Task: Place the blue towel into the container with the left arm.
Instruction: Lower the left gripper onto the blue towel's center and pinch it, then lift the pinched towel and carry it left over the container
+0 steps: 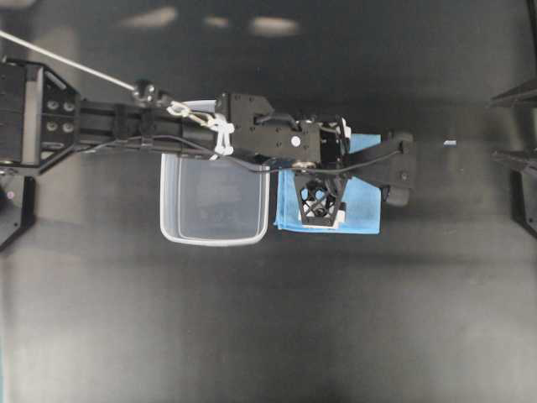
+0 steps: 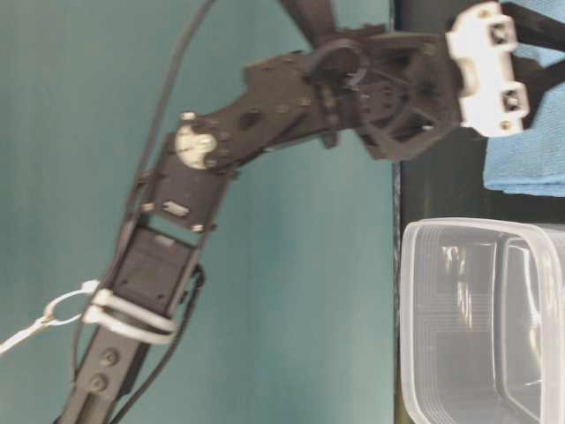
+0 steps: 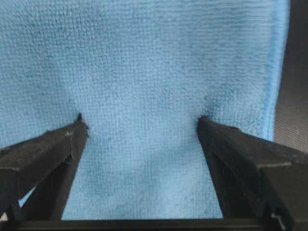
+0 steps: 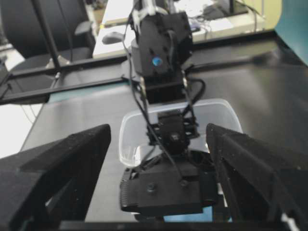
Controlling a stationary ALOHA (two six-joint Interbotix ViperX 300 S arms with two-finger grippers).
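The blue towel lies flat on the black table, just right of the clear container, which is empty. My left arm reaches over the container's far rim, and my left gripper points straight down onto the towel. In the left wrist view the left gripper is open, and both fingertips press into the towel, dimpling the cloth. My right gripper is open and empty at the right edge. It looks at the left arm and the container.
The table-level view shows the left arm above the container's rim, with the towel's edge beyond. The towel's stitched right edge borders bare black table.
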